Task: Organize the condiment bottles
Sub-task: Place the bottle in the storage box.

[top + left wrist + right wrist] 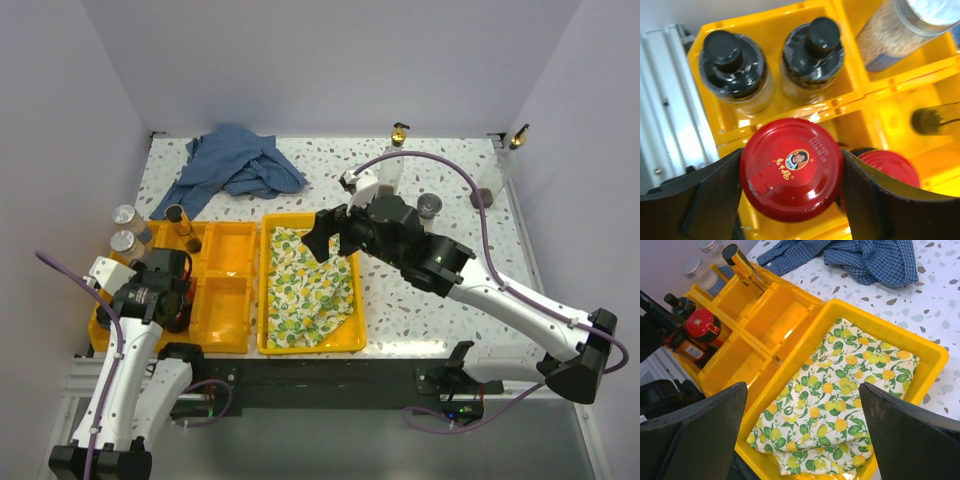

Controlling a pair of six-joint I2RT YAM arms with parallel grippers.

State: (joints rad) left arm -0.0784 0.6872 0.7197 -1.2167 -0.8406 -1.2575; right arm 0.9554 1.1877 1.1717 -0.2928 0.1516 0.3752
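Note:
My left gripper (791, 172) is opening around a red-lidded dark sauce jar (790, 165), one finger on each side of the lid, in the near-left compartment of the divided yellow tray (228, 300). A second red-lidded jar (890, 167) stands just behind it. Two black-capped dark bottles (732, 67) (812, 55) fill the adjoining compartment. A bottle with a gold pourer (180, 225) stands at the tray's back. Two grey-capped shakers (126, 228) stand at its back left. My right gripper (800, 430) hangs open and empty over the lemon-print cloth (840, 405).
The lemon cloth lies in a second yellow tray (345, 345) in the middle. A blue checked cloth (235, 165) lies at the back. Two clear bottles with gold pourers (398, 150) (505, 165) and a grey-capped shaker (430, 208) stand at the back right.

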